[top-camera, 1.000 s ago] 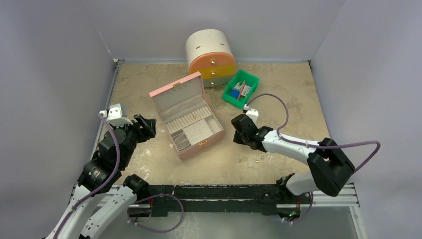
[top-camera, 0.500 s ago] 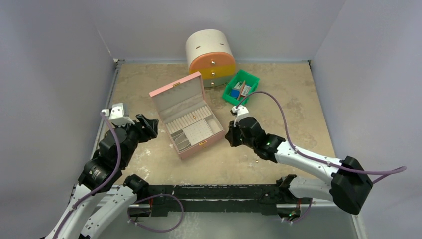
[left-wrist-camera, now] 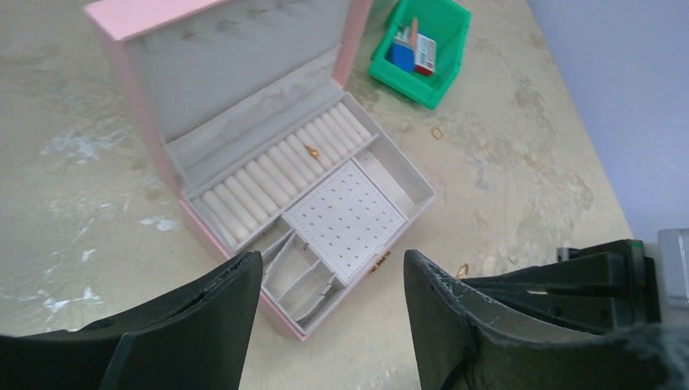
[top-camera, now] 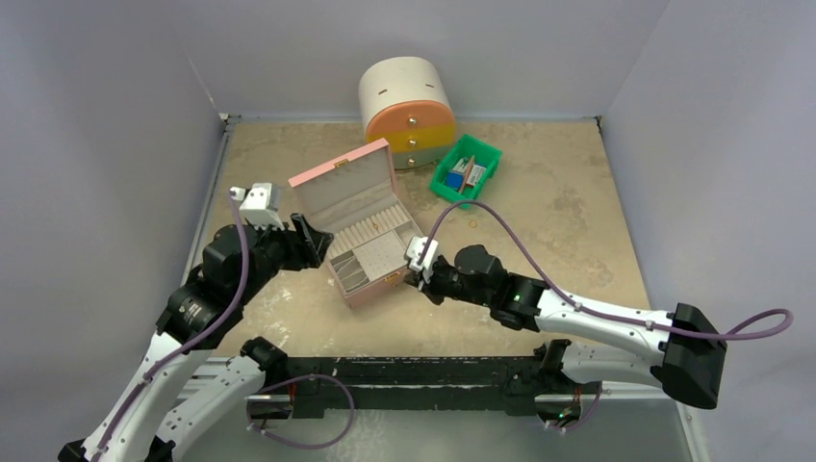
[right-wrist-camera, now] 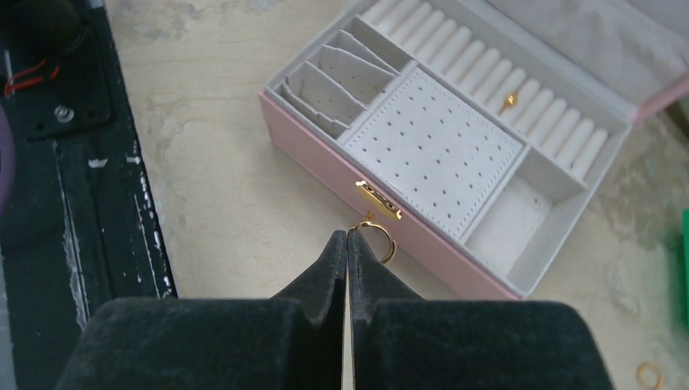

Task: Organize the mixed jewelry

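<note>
Right wrist view: gold ring (right-wrist-camera: 375, 241) pinched at the front of the open jewelry box (right-wrist-camera: 325, 154)

Nearest the arm bases, the right gripper (right-wrist-camera: 348, 236) has its two black pads pressed together, and their tips clamp the rim of the thin gold ring. The ring sits just in front of the box's pink front wall, right below the gold clasp (right-wrist-camera: 378, 200). Whether it touches the wall cannot be told. At the box's left side the left gripper (left-wrist-camera: 329, 258) hovers with its jaws well apart and nothing between them.

Inside the box, the near row has small divided compartments (right-wrist-camera: 337, 77) on the left, a perforated stud panel (right-wrist-camera: 431, 142) in the middle and a plain tray compartment (right-wrist-camera: 520, 223) on the right. Behind these runs a row of padded ring rolls (left-wrist-camera: 276, 175). One small gold piece (left-wrist-camera: 312, 151) is tucked between two of the rolls, and it is too small to tell whether it is a ring or a stud. The lid (left-wrist-camera: 244, 65) stands raised at the back.

Beyond the box, a loose gold ring (left-wrist-camera: 437, 132) lies flat on the table (top-camera: 558, 192), near the green bin (left-wrist-camera: 426, 88) but apart from it. The bin holds a few coloured items. Farthest off, by the back wall, stands a round drawer unit (top-camera: 406, 111) with orange, yellow and green fronts.
</note>
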You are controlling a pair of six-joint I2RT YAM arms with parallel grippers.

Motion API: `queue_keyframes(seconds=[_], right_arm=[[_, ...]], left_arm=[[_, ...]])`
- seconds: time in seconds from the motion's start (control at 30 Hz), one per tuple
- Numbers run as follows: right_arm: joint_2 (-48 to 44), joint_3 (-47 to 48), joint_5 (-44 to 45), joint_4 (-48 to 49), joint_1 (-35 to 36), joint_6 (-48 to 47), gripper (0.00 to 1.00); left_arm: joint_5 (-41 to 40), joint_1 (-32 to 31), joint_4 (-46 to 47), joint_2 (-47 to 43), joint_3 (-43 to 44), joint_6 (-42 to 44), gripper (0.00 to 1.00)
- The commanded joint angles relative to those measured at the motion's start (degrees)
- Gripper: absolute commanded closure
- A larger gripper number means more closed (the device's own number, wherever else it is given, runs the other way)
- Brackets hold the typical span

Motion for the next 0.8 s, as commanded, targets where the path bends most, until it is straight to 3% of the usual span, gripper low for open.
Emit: queue_keyframes(seconds=[0.0, 0.23, 0.43, 0.77], right_arm=[[-0.4, 2.0, -9.7, 3.0, 1.4, -15.7, 1.00], [-0.5, 4.5, -19.1, -2.2, 3.9, -32.7, 1.00], [-0.5, 6.1, -23.0, -7.3, 5.4, -43.9, 1.00], [2.2, 10.4, -20.1, -16.9, 8.4, -54.4, 1.00]], left_arm=[[12.4, 0.3, -0.5, 3.0, 3.9, 3.5, 0.36], [31.1, 0.3, 0.5, 9.5, 0.8, 4.5, 0.39], [40.9, 0.1, 6.1, 11.4, -4.2, 1.1, 0.41], [44.4, -2.7, 9.6, 12.6, -8.0, -2.2, 0.50]])
